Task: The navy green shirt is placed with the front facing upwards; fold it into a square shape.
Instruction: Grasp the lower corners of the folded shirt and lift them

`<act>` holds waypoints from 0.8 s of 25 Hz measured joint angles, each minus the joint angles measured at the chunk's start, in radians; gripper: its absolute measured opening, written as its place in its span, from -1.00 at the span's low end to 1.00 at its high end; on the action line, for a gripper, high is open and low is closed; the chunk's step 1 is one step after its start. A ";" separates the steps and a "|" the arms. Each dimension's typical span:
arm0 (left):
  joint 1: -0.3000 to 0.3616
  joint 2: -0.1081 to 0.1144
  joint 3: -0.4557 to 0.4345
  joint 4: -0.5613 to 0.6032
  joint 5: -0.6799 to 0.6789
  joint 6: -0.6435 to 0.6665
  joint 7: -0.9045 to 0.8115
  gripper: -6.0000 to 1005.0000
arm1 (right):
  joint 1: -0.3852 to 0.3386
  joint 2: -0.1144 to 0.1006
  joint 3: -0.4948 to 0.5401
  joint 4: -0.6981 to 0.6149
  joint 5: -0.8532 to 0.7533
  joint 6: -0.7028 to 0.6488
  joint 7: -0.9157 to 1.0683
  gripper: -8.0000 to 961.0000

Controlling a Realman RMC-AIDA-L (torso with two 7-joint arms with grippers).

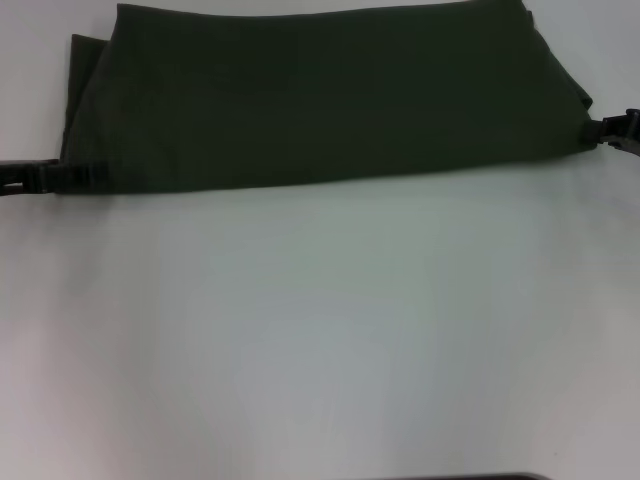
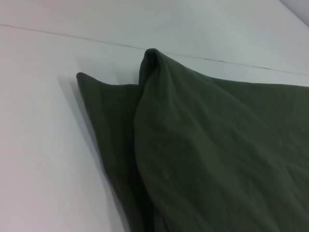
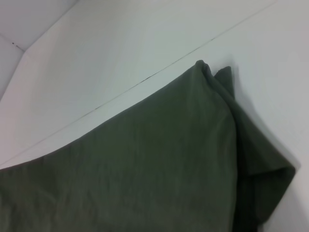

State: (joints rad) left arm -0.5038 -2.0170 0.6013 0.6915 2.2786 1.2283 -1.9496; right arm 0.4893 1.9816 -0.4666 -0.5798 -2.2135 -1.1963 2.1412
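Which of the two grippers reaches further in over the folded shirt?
The left gripper: it overlaps the dark olive-green cotton shirt's near corner; the right gripper only meets the side edge.

navy green shirt (image 1: 320, 100): far edge cut by head view's top; lettering and collar not visible, folded under or hidden. Left gripper (image 1: 60, 178) and right gripper (image 1: 608, 130) at the shirt's near corners: fingertips lost against dark fabric, arms cut by frame edges. Wrist views show neither arm's own fingers.
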 joint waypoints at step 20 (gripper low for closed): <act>-0.008 0.000 0.000 0.000 0.048 -0.004 -0.015 0.69 | -0.002 0.000 0.000 0.000 0.000 -0.001 0.000 -0.96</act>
State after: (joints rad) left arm -0.5119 -2.0166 0.6014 0.6919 2.3262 1.2239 -1.9650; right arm 0.4877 1.9816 -0.4663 -0.5798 -2.2135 -1.1974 2.1413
